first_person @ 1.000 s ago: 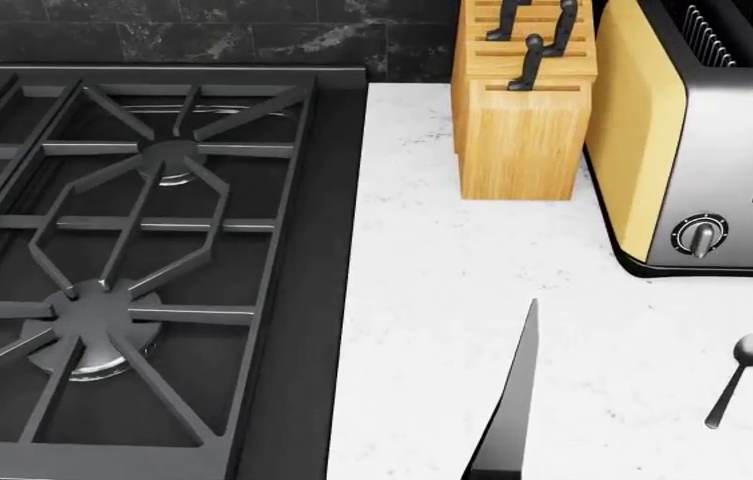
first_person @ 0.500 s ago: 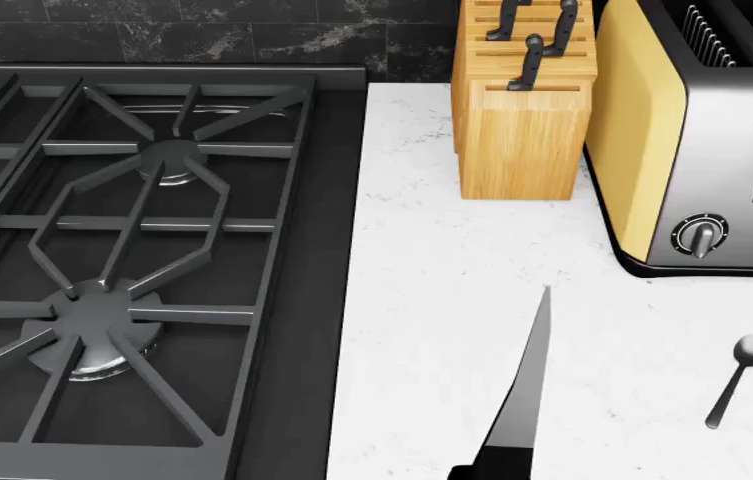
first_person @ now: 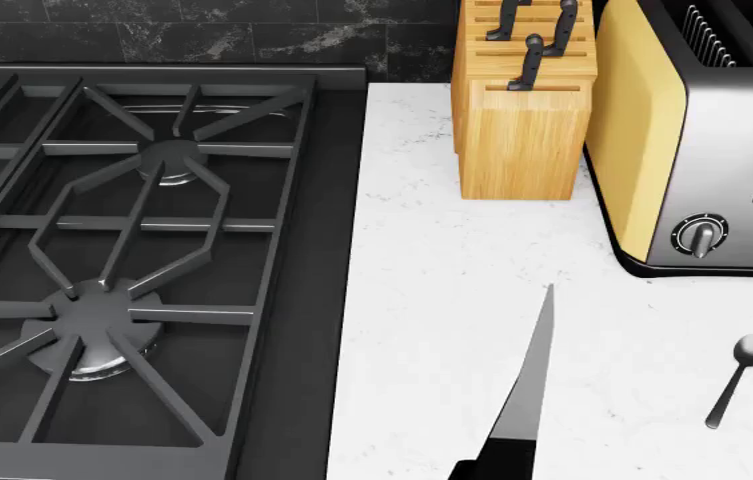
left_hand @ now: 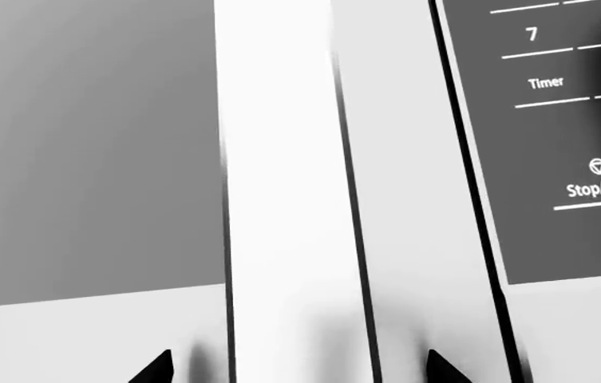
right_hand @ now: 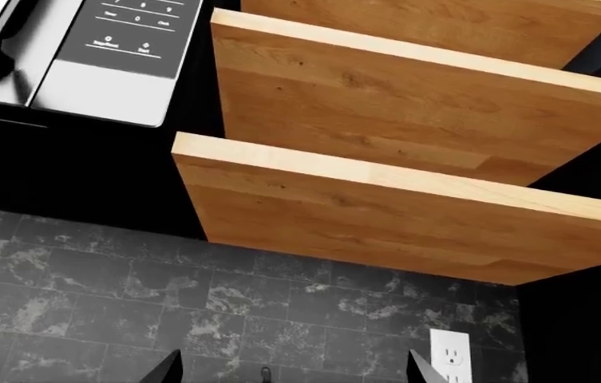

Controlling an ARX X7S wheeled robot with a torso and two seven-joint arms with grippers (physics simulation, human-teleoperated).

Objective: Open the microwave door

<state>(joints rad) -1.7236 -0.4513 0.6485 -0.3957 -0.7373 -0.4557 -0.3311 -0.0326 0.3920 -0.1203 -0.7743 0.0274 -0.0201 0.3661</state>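
Note:
The microwave fills the left wrist view: its grey door window [left_hand: 87,144], a white vertical handle [left_hand: 278,199] and the dark keypad [left_hand: 555,120] beside it. My left gripper [left_hand: 298,369] is open, one fingertip on each side of the handle, very close to the door. In the right wrist view the microwave [right_hand: 108,72] is far off, mounted high beside wooden shelves. My right gripper [right_hand: 291,367] is open and holds nothing; it points up over the white counter [first_person: 430,300]. Its dark fingers [first_person: 526,400] show in the head view. The left arm is outside the head view.
A black gas stove [first_person: 123,250] lies left of the counter. A wooden knife block [first_person: 523,110], a yellow and steel toaster [first_person: 696,140] and a spoon [first_person: 736,380] stand on the counter. Wooden shelves [right_hand: 385,199], dark stone backsplash [right_hand: 87,287] and a wall outlet [right_hand: 449,351] are above.
In the head view the right gripper's fingers have crept slightly up and to the right; more of its body shows at the bottom edge. Nothing else has moved.

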